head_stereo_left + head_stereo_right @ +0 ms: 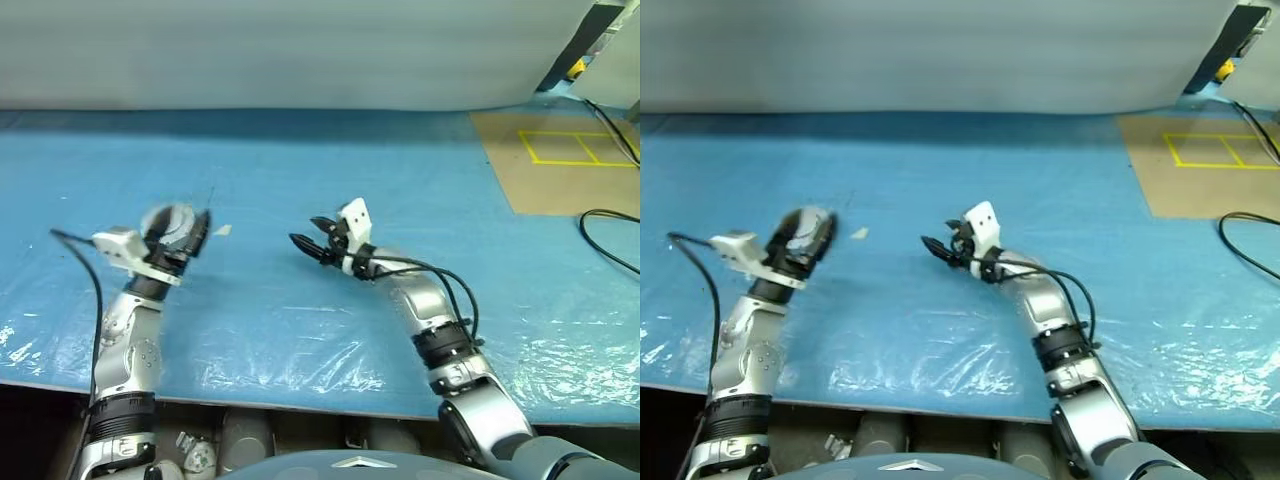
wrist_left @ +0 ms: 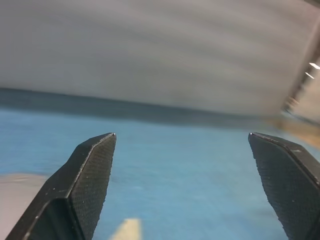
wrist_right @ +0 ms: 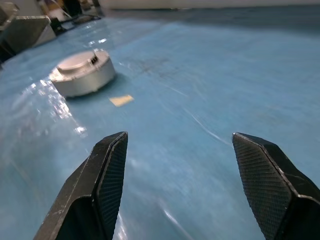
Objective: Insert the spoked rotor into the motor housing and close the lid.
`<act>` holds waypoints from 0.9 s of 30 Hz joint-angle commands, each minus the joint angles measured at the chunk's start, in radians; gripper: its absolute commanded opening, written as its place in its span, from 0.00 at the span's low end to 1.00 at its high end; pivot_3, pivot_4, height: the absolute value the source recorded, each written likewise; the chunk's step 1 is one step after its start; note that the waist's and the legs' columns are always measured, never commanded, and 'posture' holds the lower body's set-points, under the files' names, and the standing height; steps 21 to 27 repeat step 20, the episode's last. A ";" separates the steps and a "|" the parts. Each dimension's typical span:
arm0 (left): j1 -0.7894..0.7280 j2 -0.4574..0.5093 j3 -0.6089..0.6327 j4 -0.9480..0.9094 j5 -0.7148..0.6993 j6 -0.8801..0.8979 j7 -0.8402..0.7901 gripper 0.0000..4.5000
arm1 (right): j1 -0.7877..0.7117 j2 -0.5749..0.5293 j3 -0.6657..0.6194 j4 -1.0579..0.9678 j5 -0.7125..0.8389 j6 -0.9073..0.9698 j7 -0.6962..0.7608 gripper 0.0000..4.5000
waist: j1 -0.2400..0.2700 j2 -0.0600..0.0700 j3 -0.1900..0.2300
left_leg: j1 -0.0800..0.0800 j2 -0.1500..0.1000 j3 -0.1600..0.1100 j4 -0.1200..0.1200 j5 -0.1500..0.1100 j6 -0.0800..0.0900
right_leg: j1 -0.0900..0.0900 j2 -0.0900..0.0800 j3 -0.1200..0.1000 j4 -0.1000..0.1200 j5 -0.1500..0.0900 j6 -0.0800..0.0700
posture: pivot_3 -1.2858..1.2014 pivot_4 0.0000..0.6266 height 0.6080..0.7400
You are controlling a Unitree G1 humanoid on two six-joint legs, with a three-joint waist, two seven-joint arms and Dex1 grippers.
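The motor housing [image 3: 82, 75] is a round grey-silver puck lying on the blue table at the left, its flat top looking closed by the lid. In the left eye view the motor housing [image 1: 170, 220] is partly hidden behind my left gripper [image 1: 185, 234]. That gripper hovers just in front of and above it. It is open, with nothing between its fingers [image 2: 90, 170]. My right gripper [image 1: 308, 246] is at the table's middle, pointing left toward the housing and well short of it. It is open too and holds nothing, as the right wrist view [image 3: 178, 134] shows. The spoked rotor is out of view.
A small tan scrap [image 1: 222, 230] lies just right of the housing. A brown board with yellow lines [image 1: 560, 160] sits at the back right, and a black cable [image 1: 610, 240] crosses the right edge. A pale wall [image 1: 300, 50] closes the back.
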 commanded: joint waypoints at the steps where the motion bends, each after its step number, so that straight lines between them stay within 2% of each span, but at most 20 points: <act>1: 0.019 0.054 -0.071 -0.033 0.068 -0.009 -0.111 1.00 | 0.029 -0.034 0.010 -0.058 -0.027 -0.113 0.067 0.81 | -0.006 0.000 0.000 | 0.000 0.000 0.000 0.000 0.000 0.000 | 0.000 0.000 0.000 0.001 0.000 0.000 | 0.52 0.24 1.00; 5: 0.021 0.067 -0.096 -0.017 0.081 -0.020 -0.166 1.00 | 0.068 -0.054 0.002 -0.097 -0.019 -0.163 0.115 0.99 | -0.024 0.000 0.000 | 0.000 0.000 0.000 0.000 0.000 0.000 | 0.000 0.000 0.001 0.001 0.000 0.000 | 0.52 0.24 1.00; 10: 0.011 0.071 -0.107 0.004 0.107 -0.035 -0.200 1.00 | 0.069 -0.042 -0.022 -0.100 -0.016 -0.161 0.098 0.99 | -0.026 0.000 0.000 | 0.000 0.000 0.001 0.001 0.000 0.001 | 0.000 0.000 0.001 0.003 -0.003 -0.005 | 0.52 0.24 1.00; 27: 0.008 0.063 -0.113 0.045 0.173 -0.087 -0.204 1.00 | 0.063 -0.047 -0.025 -0.096 -0.024 -0.147 0.108 0.99 | -0.024 0.000 0.000 | 0.000 0.001 0.001 0.005 0.000 0.001 | 0.000 0.000 0.001 0.005 -0.003 -0.006 | 0.52 0.24 1.00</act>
